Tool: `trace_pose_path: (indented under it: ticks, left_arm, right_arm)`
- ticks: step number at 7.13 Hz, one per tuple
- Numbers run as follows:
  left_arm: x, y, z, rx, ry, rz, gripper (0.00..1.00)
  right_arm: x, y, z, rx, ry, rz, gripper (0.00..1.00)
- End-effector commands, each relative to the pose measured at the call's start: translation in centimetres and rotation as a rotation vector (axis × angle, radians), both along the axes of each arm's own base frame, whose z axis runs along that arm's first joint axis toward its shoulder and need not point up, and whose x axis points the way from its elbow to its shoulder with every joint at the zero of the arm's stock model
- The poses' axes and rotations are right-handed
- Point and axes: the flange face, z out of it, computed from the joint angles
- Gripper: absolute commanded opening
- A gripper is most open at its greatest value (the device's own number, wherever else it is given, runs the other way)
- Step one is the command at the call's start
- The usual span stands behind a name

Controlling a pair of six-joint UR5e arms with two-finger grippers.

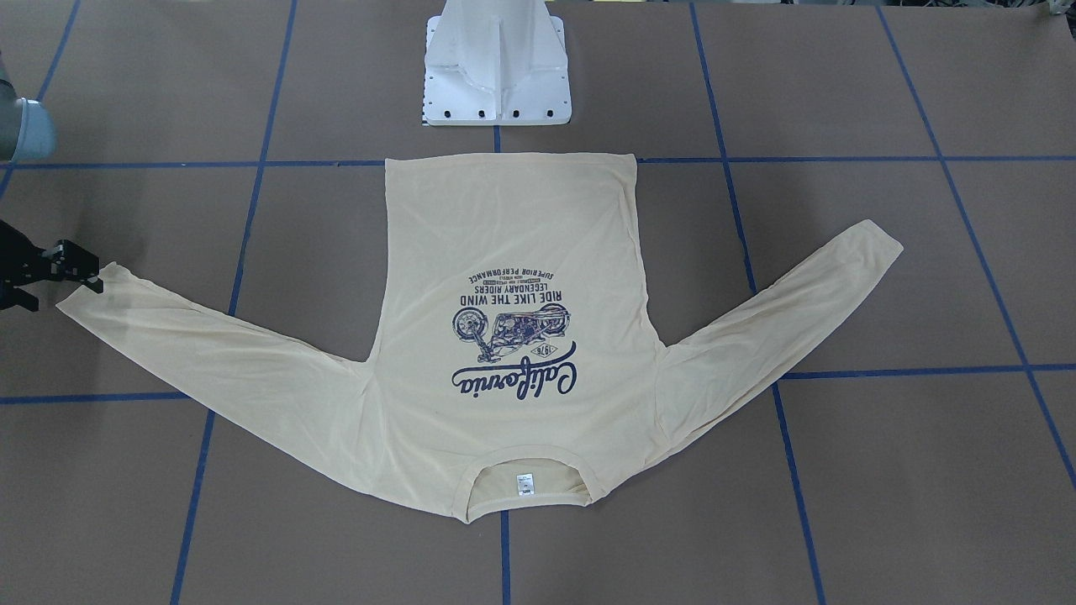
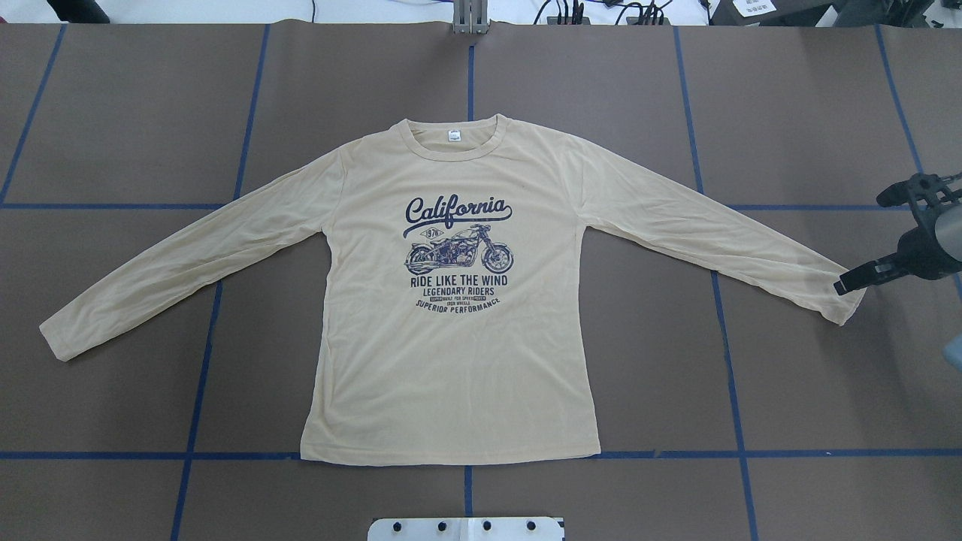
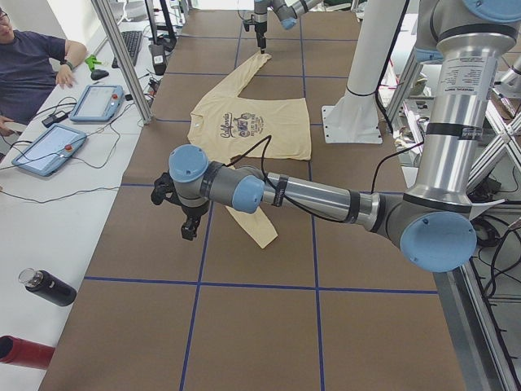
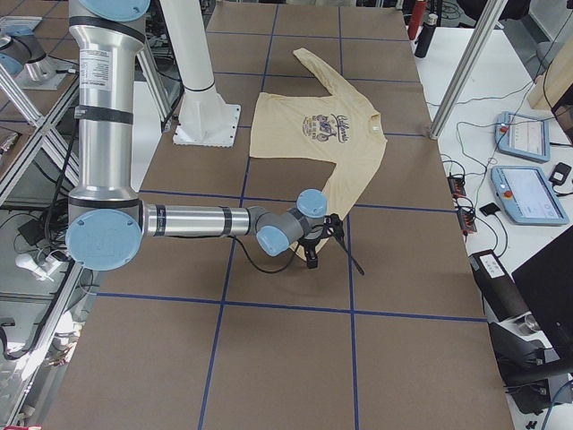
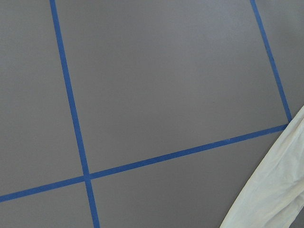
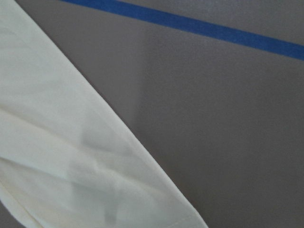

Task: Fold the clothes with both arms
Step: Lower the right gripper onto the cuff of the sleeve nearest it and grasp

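The cream-yellow long-sleeved shirt [image 2: 451, 361] lies flat and face up on the table, sleeves spread, collar on the far side from the robot; it also shows in the front-facing view [image 1: 513, 218]. My right gripper [image 2: 864, 240] is at the cuff of the right-hand sleeve [image 2: 845, 300], jaws open, with one fingertip [image 2: 843, 286] over the cuff's edge. It shows at the left edge of the front-facing view [image 1: 63, 290]. My left gripper [image 3: 189, 224] shows only in the exterior left view, beside the other cuff [image 3: 264, 236]; it is open.
The brown table [image 2: 789, 376] carries a grid of blue tape lines [image 2: 721, 338]. The white pedestal base [image 1: 496, 76] stands just behind the shirt's hem. An operator [image 3: 32, 65], tablets [image 3: 49, 147] and bottles [image 3: 45, 287] are beside the table.
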Motion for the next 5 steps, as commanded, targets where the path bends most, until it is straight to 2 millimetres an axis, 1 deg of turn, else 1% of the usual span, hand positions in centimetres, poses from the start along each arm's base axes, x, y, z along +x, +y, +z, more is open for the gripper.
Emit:
trace_pose_path:
  ticks: [1,4,5]
  left_arm:
    - [0.00,0.00,-0.06,0.001,0.000,0.000,1.00]
    - [0.00,0.00,-0.06,0.000,0.000,-0.001,1.00]
    - [0.00,0.00,-0.06,0.000,0.000,-0.001,1.00]
  right_arm:
    - [-0.85,-0.76,0.72,-0.011,0.007,-0.006,0.97]
    - [-0.50,-0.16,1.15,-0.024,0.001,-0.012,0.96]
    - [-0.48,-0.03,0.97,-0.030,-0.012,-0.019,0.93]
